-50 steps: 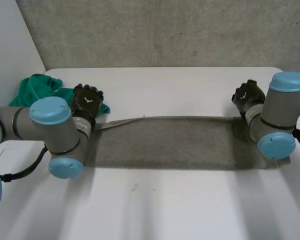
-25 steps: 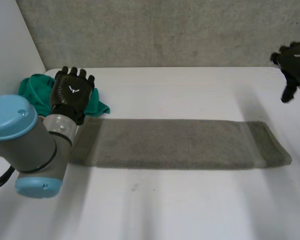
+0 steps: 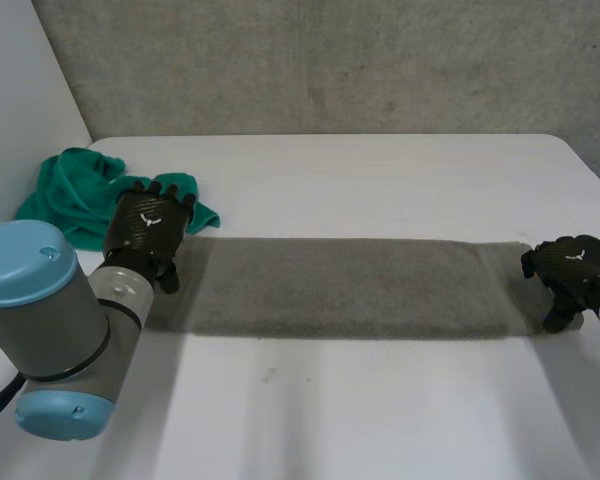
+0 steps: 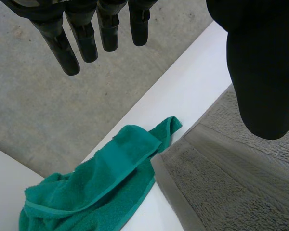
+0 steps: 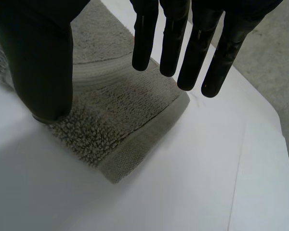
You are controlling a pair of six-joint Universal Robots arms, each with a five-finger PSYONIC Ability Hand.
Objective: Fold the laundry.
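1. White surface: the grey towel lay flat as a long strip.
2. I held the left hand spread, empty, over its left end, beside a green cloth.
3. The right hand, likewise spread, hung over the right end.

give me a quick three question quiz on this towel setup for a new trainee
1. True or false: the grey towel lies crumpled in a heap on the table.
2. Where is the green towel?
A) spread over the grey towel's middle
B) bunched beside the grey towel's end, by the left hand
C) hanging off the table's near edge
3. Fill in: the left hand and the right hand are at opposite ends of the grey towel, fingers ____ (straight or curled).

Key: 1 false, it lies flat in a long strip; 2 B; 3 straight.
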